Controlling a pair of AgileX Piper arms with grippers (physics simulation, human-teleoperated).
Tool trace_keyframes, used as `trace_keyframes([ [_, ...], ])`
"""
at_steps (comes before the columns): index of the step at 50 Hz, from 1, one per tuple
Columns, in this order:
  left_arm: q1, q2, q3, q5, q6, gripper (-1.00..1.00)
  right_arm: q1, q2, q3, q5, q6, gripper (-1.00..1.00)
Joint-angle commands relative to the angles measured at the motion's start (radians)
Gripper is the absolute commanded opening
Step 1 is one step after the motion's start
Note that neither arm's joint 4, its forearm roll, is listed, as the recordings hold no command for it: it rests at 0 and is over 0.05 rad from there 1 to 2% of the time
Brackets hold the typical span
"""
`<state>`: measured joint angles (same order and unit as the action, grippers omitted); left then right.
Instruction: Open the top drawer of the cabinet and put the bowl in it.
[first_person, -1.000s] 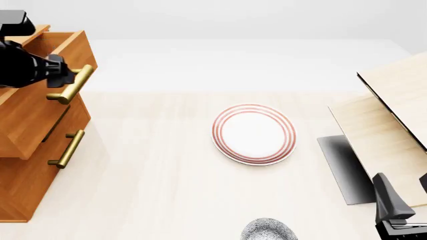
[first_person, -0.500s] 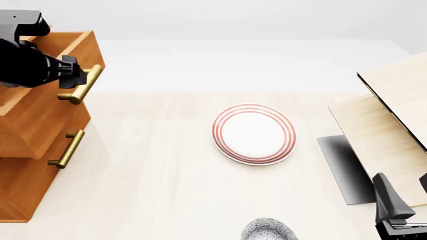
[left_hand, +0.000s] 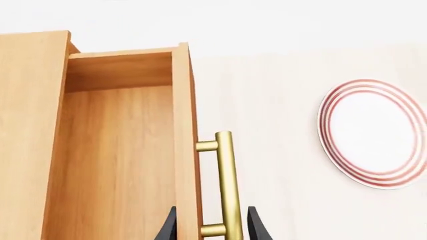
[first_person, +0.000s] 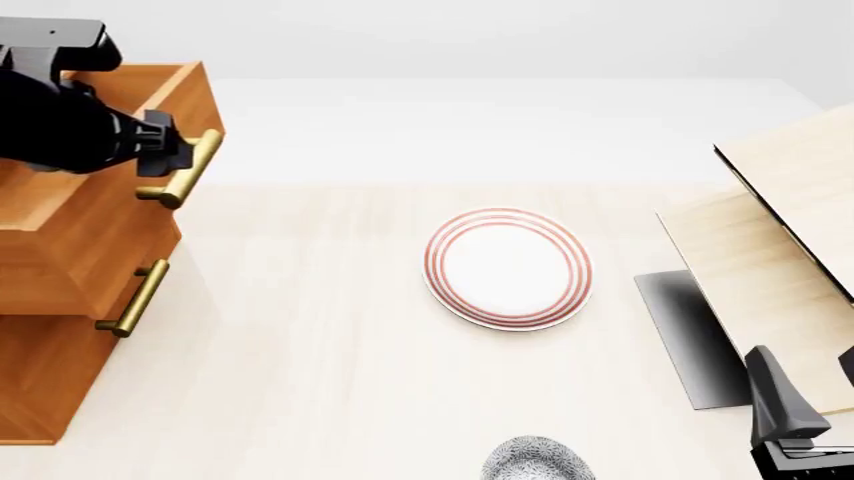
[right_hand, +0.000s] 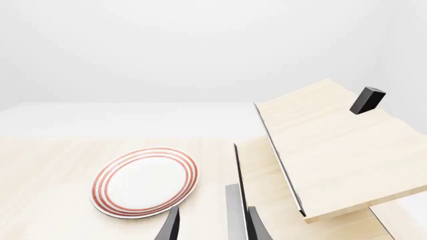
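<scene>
At the table's left edge, the cabinet (first_person: 54, 330) stands with its top drawer (first_person: 100, 215) pulled out; the left gripper (first_person: 180, 160) is clamped on the brass handle (first_person: 182, 168). Mid-table lies the red-ringed plate (first_person: 509, 267). The bowl (first_person: 538, 461) sits at the near edge. The right gripper (first_person: 801, 420), near right corner, holds nothing; its opening cannot be judged.

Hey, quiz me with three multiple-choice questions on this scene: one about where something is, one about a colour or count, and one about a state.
1. Where does the bowl sit in the front view?
A. on the plate
B. at the near table edge
C. inside the drawer

2. What colour are the plate's rings?
A. red
B. blue
C. green

3. What state is the top drawer in?
A. shut
B. removed
C. pulled partly out

B: it is cut off by the bottom border.
A: red rings circle the white centre.
C: the left gripper's fingers straddle its handle, with the interior exposed.
</scene>
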<state>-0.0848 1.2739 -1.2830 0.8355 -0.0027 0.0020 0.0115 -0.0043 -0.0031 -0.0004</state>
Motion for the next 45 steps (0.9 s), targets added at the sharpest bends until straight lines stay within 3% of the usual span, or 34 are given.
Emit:
trace_keyframes([
  [1, -0.028, 0.001, -0.009, 0.004, -0.001, 1.0, 0.0, -0.002, 0.0, 0.0, 0.0, 1.0],
  [28, -0.089, 0.032, -0.04, 0.007, 0.03, 1.0, 0.0, -0.002, 0.0, 0.0, 0.0, 1.0],
  [45, -0.132, 0.039, -0.051, 0.003, 0.014, 1.0, 0.0, -0.002, 0.0, 0.0, 0.0, 1.0],
])
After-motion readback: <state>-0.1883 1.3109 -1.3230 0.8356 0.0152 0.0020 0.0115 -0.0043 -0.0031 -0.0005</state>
